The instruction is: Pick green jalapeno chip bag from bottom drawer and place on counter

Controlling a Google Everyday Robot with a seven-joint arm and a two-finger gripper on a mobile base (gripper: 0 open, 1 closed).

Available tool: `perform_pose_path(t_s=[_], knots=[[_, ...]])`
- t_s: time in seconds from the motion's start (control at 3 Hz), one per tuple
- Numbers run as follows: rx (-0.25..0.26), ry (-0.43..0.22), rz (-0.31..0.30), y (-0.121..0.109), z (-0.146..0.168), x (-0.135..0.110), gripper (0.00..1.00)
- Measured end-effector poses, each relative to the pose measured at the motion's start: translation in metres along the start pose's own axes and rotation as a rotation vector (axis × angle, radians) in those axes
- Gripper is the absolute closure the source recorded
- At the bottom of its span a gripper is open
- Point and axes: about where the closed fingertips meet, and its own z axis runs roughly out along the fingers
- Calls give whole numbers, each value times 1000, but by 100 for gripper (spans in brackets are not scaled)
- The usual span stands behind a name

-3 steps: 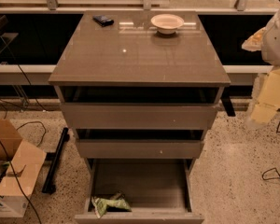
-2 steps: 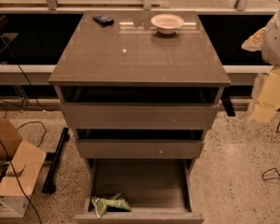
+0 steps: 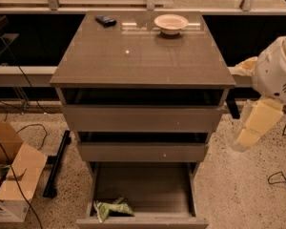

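Observation:
The green jalapeno chip bag (image 3: 112, 208) lies crumpled in the front left corner of the bottom drawer (image 3: 143, 221), which is pulled open. The two shallower drawers above are partly open. The counter (image 3: 143, 56) is the glossy grey-brown top of the cabinet. My arm's white housing sits at the right edge of the view. Its cream end piece, the gripper (image 3: 250, 130), hangs down to the right of the cabinet at the height of the middle drawer, well away from the bag and holding nothing that I can see.
A white bowl (image 3: 170, 23) and a small dark object (image 3: 106, 20) stand at the back of the counter. A cardboard box and cables lie on the floor at the left. A cable lies on the floor at the right (image 3: 279, 178).

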Motion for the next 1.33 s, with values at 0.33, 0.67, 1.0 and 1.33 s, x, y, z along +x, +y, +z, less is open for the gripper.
perform_pose_path(t_s=[0.33,0.67,1.0,1.33], knots=[[-32,-147,66,8,49,8,0],[-151,-301,177,15,112,21,0],[-209,-339,216,17,137,25,0],[-206,-343,231,21,150,18,0]])
